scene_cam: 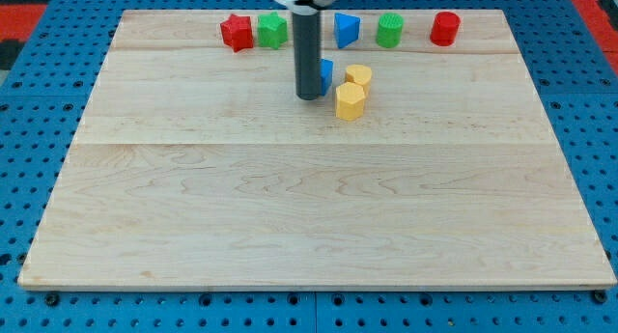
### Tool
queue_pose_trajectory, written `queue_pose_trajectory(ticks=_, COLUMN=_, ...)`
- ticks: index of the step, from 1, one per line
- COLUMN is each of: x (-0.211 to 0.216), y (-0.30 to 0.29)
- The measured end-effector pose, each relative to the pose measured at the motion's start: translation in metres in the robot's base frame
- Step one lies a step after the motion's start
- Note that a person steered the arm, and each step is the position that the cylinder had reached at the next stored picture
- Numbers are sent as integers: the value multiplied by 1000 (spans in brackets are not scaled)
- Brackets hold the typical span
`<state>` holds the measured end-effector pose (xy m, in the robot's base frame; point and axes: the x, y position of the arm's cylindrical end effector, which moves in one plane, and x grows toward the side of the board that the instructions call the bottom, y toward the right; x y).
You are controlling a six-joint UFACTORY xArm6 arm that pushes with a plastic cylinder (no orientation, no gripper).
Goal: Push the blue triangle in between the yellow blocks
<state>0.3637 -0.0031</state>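
Down near the board's top edge, my tip (310, 96) holds nothing and sits tight against the view's-left side of a blue block (326, 74), probably touching it, with the rod hiding most of it. That block sits just left of the two yellow blocks (358, 77) (350, 100), so a short, steady shove toward the right edge, aimed at their narrow gap, should wedge it in without scattering them. Which way it points, or where its long axis runs, I can't tell.

No text — nothing readable.
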Motion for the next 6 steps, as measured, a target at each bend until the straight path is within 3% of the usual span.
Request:
queue_pose_trajectory(ticks=1, x=-17, y=-70)
queue_pose_trajectory(ticks=2, x=-52, y=-59)
queue_pose_trajectory(ticks=3, x=-57, y=10)
queue_pose_trajectory(ticks=4, x=-73, y=31)
queue_pose_trajectory(ticks=5, x=-108, y=-11)
queue_pose_trajectory(ticks=6, x=-149, y=-16)
